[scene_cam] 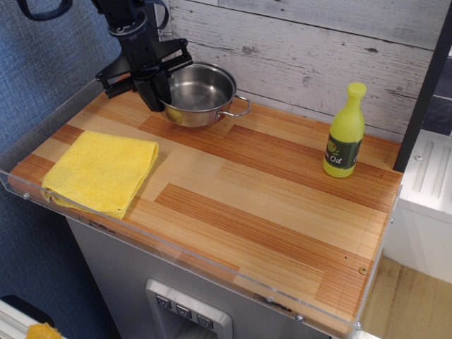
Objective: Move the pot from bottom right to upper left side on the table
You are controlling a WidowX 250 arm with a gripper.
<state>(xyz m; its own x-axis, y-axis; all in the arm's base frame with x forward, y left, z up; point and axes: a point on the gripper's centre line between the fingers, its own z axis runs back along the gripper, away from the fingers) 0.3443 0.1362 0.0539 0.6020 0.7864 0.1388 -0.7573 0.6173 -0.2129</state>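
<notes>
The shiny steel pot (201,93) rests near the back left of the striped wooden table (268,212), close to the plank wall. One wire loop handle (237,109) sticks out on its right side. My black gripper (159,97) comes down from above at the pot's left rim and is shut on that rim. The left handle is hidden behind the gripper.
A folded yellow cloth (100,171) lies at the front left. A yellow oil bottle (344,132) stands upright at the back right. A clear acrylic rim (212,265) edges the table. A white-grey plank wall runs behind.
</notes>
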